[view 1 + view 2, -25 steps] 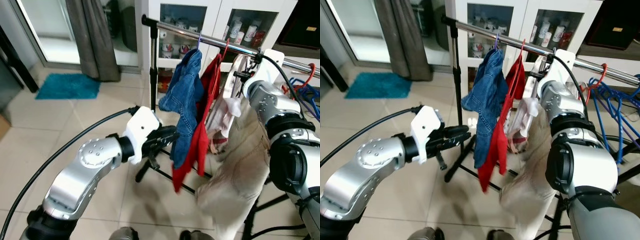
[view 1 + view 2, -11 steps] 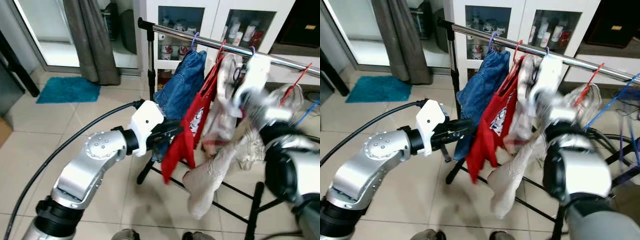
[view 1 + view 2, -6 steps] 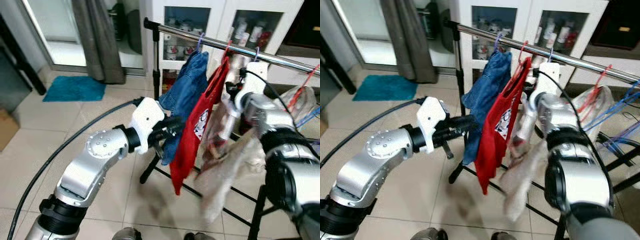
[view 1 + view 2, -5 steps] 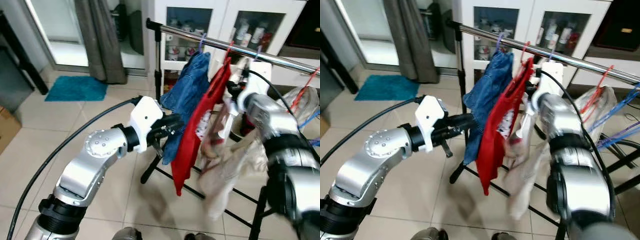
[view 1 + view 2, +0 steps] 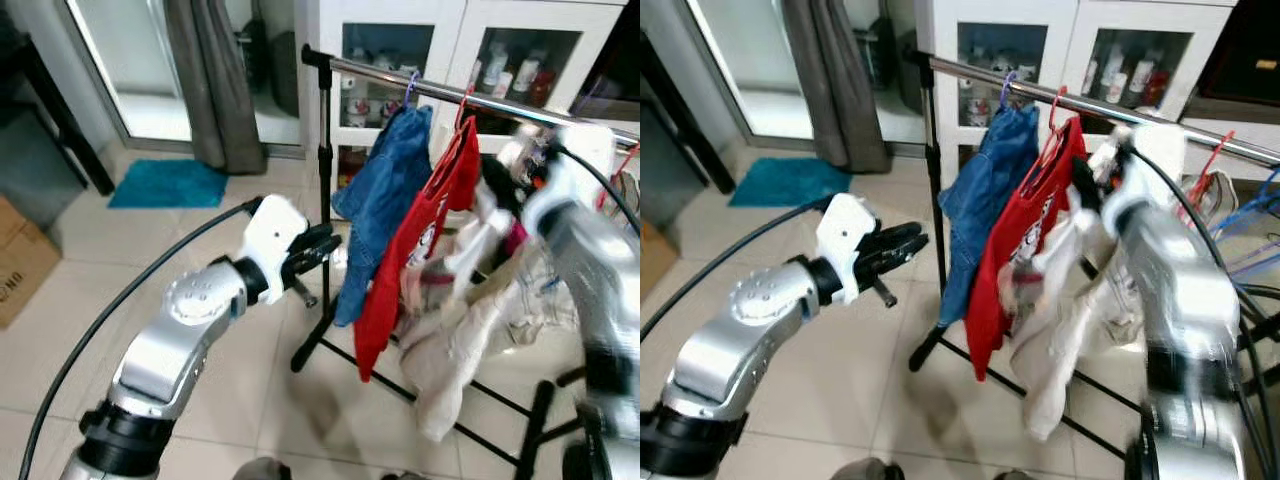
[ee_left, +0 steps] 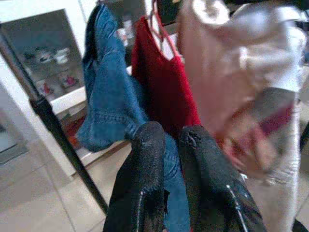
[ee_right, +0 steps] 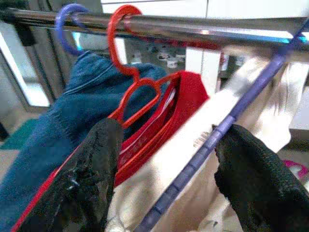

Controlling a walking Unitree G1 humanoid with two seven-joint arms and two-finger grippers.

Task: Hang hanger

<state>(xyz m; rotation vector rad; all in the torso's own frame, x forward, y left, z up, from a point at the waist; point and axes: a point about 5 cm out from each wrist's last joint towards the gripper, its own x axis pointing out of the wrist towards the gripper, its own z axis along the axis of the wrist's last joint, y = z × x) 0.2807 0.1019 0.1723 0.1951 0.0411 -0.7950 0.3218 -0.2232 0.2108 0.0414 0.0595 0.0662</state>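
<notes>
The right claw (image 7: 164, 188) is hovering spread around the purple hanger (image 7: 227, 125) under the rail (image 7: 193, 26), apparently hooked on it, so the cream garment (image 5: 455, 350) stays hanging, while the left claw (image 6: 166, 145) is idling pressed together.

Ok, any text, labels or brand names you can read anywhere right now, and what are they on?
Cardboard box: dark print on its side, too small to read.
Red shirt: a white graphic on the front, blurred, no words legible.
Bottles in the cabinet: labels too small to read.
Nothing else carries text.
</notes>
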